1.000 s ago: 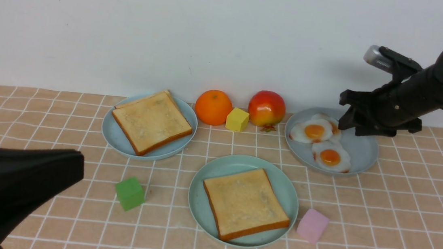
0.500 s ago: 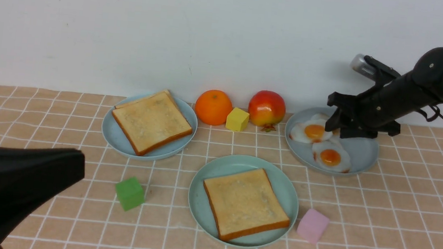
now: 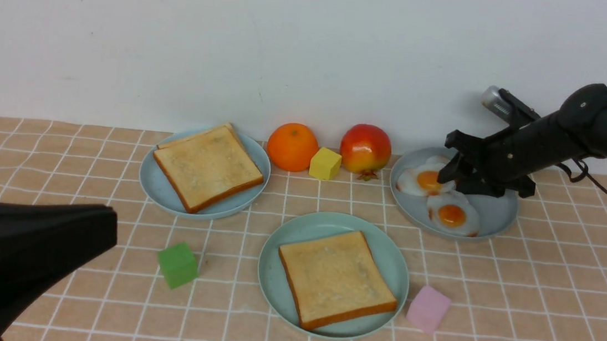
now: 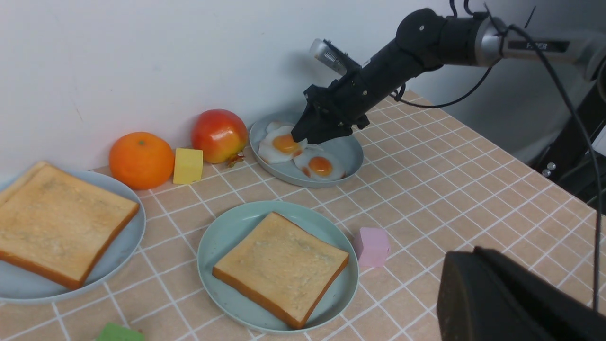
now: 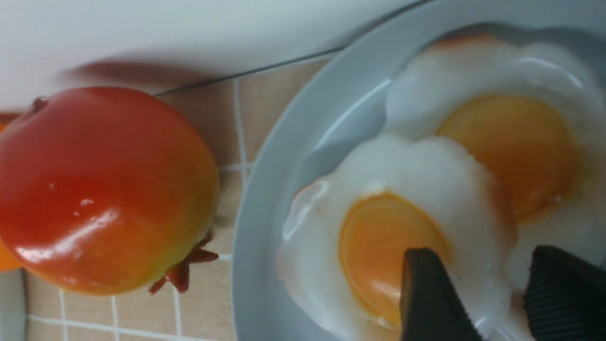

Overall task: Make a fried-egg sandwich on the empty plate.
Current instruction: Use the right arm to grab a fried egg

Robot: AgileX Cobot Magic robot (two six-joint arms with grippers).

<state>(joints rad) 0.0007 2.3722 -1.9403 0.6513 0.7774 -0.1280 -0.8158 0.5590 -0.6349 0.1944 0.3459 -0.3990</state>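
Nearest, the plate (image 3: 286,235) holds one toast (image 3: 336,278), no egg yet. Farther right, our right gripper (image 3: 452,180) hangs half open and empty over the rear egg (image 3: 426,180), one finger (image 5: 426,293) above its yolk (image 5: 378,237). We judge: lower squarely, pinch the white's rim, lift slowly without dragging the front egg (image 3: 452,215).

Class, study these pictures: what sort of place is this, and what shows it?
Probably a robot test bench dressed as a kitchen: a black arm reaches over glossy, toy-like eggs, and a green block and a pink block lie loose.
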